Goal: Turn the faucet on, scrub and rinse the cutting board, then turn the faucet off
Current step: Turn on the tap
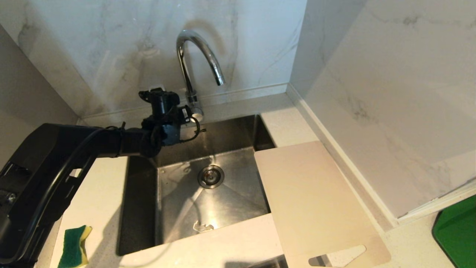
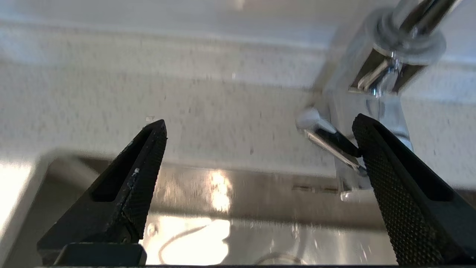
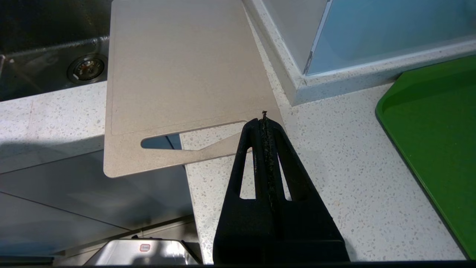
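Note:
The chrome faucet (image 1: 186,67) rises behind the sink, and no stream shows under its spout. My left gripper (image 1: 185,112) is open beside the faucet's base. In the left wrist view the left gripper (image 2: 260,119) has the thin side lever (image 2: 327,136) between its fingers, and the lever's root meets one fingertip (image 2: 366,137). The pale beige cutting board (image 1: 312,201) lies flat on the counter right of the sink, with its handle slot nearest me and its left edge over the basin. My right gripper (image 3: 264,119) is shut and empty, hanging over the counter just short of the cutting board (image 3: 178,67).
The steel sink (image 1: 238,130) has a round drain (image 1: 211,176) in its floor. A green-and-yellow sponge (image 1: 74,245) lies on the counter left of the sink. A green tray (image 1: 457,230) sits at the far right, past a marble wall corner (image 1: 293,89).

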{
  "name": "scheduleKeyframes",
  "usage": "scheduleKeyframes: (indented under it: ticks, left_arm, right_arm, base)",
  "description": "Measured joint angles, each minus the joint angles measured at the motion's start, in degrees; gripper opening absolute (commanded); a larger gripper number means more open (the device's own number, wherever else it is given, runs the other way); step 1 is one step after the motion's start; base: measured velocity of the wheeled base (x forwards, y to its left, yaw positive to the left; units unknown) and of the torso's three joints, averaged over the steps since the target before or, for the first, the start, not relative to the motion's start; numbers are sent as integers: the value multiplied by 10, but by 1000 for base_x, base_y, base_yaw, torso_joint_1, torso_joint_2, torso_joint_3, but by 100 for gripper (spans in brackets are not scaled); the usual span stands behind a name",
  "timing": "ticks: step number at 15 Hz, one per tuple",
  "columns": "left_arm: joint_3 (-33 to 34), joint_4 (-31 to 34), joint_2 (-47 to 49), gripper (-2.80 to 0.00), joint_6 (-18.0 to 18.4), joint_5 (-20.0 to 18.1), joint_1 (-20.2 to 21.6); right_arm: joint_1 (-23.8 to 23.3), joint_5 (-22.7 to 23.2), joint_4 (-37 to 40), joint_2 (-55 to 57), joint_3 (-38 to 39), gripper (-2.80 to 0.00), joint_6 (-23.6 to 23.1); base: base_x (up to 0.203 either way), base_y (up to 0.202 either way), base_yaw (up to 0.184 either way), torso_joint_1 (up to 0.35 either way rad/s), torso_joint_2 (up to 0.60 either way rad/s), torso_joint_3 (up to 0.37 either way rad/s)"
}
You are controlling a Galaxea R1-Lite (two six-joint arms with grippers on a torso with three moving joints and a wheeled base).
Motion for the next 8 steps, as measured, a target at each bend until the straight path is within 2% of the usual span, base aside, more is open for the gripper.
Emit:
scheduleKeyframes:
  ticks: [2, 6, 8]
  left_arm:
    - [0, 36, -5, 0, -19, -2, -2]
    - [1, 47, -8, 0, -21, -2, -4]
    - [1, 67, -10, 0, -33, -4, -4]
  right_arm:
    - [0, 0, 0, 0, 0, -280, 0]
    - [0, 0, 0, 0, 0, -280, 0]
    - [0, 0, 0, 0, 0, -280, 0]
  base:
    - [0, 0, 0, 0, 0, 0]
    - [0, 0, 0, 0, 0, 0]
    - [0, 0, 0, 0, 0, 0]
